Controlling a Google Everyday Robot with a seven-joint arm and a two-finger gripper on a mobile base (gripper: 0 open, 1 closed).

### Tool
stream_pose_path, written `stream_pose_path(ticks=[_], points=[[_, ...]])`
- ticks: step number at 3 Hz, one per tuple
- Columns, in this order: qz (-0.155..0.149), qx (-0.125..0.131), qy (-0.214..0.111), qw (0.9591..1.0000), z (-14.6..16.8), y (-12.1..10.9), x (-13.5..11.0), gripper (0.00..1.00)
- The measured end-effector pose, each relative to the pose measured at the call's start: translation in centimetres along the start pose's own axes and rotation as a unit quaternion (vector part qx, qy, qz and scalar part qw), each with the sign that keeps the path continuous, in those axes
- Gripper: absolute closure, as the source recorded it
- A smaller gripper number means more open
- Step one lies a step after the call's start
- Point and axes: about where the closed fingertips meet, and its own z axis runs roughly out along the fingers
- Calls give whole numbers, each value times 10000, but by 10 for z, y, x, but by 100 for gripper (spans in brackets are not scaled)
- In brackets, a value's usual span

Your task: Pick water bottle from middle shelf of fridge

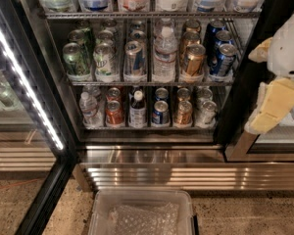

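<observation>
Your hand (280, 80) hangs out at 3 o'clock, outside the fridge (239, 99) and in front of its black side post. The hand is spread wide open.

The water bottle (165, 54) stands on the middle shelf (152, 83), a little toward 12 o'clock from the middle of the view. It is well apart from the hand, toward 9 o'clock from it.

Here is what could go wrong:

- The hand could bump the black post on its way in, because the post is between it and the bottle.
- The bottle is squeezed in a row. A silver and blue can (135, 58) stands just beside it at 9 o'clock and a copper can (192, 60) at 3 o'clock. A wide hand could knock them over.
- The rack above (152, 14) is near the white cap. If you lift too high, the bottle may hit it.
- A small clear bottle (89, 109) stands one shelf down, at 8 o'clock. Do not grab that one.
- The bottle looks soft and smooth, so I think it could slip.
</observation>
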Motion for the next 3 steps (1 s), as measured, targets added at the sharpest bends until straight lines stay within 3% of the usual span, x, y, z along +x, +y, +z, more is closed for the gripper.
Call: stream_pose_path(ticks=[1,2,3], points=[[385,-407,-848,9948,53,11,-18,0],[612,-784,-1488,9838,87,13,-50,0],[639,-818,-1567,9822,88,13,-54,0]])
